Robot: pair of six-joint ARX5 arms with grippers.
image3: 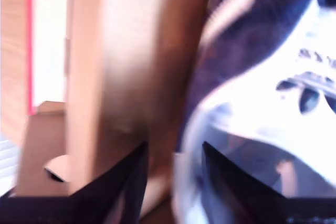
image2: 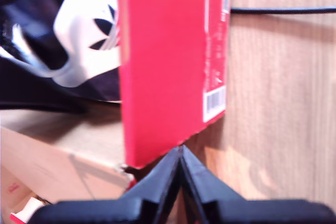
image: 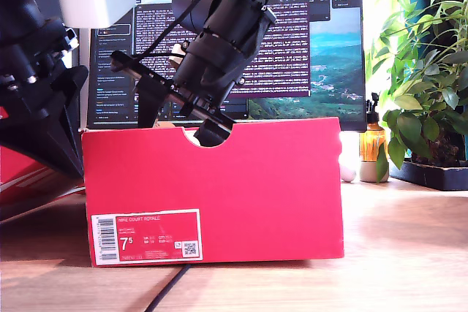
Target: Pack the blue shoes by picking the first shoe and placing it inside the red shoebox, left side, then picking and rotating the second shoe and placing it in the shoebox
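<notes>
exterior view: red shoebox (image: 219,180) stands mid-table, label face toward the camera. one arm reaches down into the box behind the notch; its jaws are hidden by the wall. another arm sits at the exterior view's left, off the box. no shoe visible from here.

first wrist view: my first gripper (image2: 181,156) has its jaws pressed together, holding nothing, hovering just outside the box's labelled wall over the table (image2: 278,103). a blue shoe (image2: 68,40) lies inside the box, white heel tab with the trefoil showing. risk as i judge it: if this arm drops or swings inward, the closed tips clip the top edge and shove the box.

second wrist view: blurry. my second gripper (image3: 173,166) has its jaws apart, inside the box beside the cardboard inner wall. blue shoe (image3: 262,77) sits right at one finger; contact unclear. risk: lifting out could snag the collar and drag the shoe up, or scrape the wall and shift the box.
</notes>
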